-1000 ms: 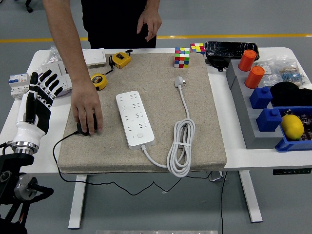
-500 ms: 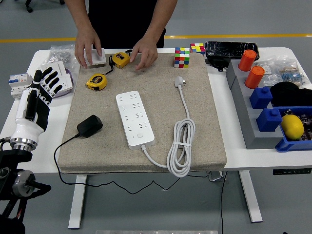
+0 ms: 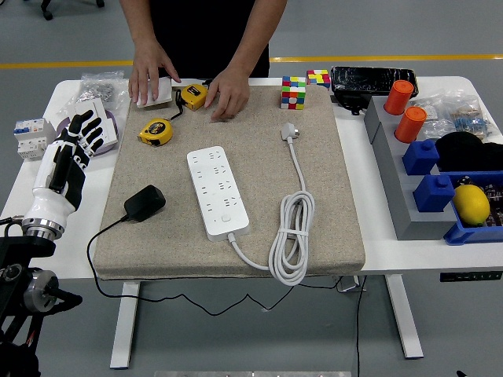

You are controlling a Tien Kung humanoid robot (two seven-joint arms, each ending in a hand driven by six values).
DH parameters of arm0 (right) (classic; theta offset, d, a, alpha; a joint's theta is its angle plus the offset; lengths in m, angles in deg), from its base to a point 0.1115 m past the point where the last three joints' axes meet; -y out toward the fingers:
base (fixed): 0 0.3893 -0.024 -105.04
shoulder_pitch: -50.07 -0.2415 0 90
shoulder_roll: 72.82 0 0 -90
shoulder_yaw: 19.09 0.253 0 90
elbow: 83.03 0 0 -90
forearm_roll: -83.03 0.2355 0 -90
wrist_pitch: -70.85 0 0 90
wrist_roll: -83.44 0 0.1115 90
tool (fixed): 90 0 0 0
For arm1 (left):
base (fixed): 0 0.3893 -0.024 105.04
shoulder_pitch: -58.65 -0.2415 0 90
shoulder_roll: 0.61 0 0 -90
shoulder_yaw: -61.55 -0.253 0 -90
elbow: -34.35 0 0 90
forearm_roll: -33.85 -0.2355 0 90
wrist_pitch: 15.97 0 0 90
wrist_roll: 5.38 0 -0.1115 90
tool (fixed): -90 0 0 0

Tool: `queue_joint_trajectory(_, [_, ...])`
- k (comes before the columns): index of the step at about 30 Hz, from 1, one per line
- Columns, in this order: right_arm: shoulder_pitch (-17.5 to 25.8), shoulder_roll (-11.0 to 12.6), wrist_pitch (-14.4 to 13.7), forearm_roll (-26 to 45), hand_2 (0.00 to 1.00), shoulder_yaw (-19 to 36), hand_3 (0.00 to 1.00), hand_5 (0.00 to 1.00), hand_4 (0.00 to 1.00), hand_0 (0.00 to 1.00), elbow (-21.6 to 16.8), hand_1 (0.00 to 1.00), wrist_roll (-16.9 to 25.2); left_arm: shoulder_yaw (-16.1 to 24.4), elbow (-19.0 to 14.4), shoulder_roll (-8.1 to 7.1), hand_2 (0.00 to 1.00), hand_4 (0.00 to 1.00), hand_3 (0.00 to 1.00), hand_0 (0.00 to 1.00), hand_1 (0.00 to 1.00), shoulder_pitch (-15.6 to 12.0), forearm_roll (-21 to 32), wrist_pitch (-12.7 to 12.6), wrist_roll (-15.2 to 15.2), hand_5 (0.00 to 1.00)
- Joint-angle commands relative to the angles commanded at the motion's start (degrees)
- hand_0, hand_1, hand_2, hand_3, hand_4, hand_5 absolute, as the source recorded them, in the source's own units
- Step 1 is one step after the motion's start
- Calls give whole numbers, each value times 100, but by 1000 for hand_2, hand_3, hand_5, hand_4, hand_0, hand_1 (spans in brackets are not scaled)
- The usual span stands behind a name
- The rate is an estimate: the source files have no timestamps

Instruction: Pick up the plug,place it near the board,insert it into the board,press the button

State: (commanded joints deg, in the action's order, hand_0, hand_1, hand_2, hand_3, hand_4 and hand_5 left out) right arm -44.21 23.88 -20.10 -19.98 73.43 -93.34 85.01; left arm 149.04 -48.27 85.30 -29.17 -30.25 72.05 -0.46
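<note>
A black plug adapter (image 3: 145,203) lies on the beige mat (image 3: 330,181) at its left side, its thin black cable running off the mat's left edge. The white power strip (image 3: 217,192) lies right of it, with its own white cord coiled (image 3: 291,236) and a white plug (image 3: 289,131) further back. My left hand (image 3: 82,133) is raised over the table's left edge, fingers spread, holding nothing, about a hand's length left of the black plug. The right arm is out of view. A person's hands rest at the mat's far edge, one on a white box (image 3: 152,82), one by a yellow tape measure (image 3: 194,96).
A second yellow tape measure (image 3: 156,131) lies on the mat's far left. Puzzle cubes (image 3: 294,92) stand at the back. Grey bins (image 3: 409,196) with orange cups (image 3: 398,97), blue boxes and a lemon (image 3: 471,203) fill the right side. Breakers (image 3: 30,137) and bags sit far left.
The person's hand left the black plug on the mat and drew back; both hands now rest at the far edge. My left hand tilted slightly rightward.
</note>
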Motion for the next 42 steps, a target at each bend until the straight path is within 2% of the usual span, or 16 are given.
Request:
queue_joint_trajectory(10, [-81, 31, 3, -57, 864, 78, 893, 992, 998, 966, 0, 921, 0, 145, 213, 41, 899, 998, 878, 909, 934, 77, -17, -7, 77, 716])
queue_joint_trajectory(27, [-140, 19, 1, -68, 866, 66, 898, 998, 998, 962, 0, 914, 43, 182, 55, 21, 897, 998, 878, 928, 947, 118, -249, 4, 93, 695])
queue_joint_trajectory(42, [-89, -22, 3, -81, 865, 124, 898, 998, 998, 962, 0, 913, 36, 119, -14, 30, 895, 998, 874, 931, 948, 44, -467, -6, 25, 665])
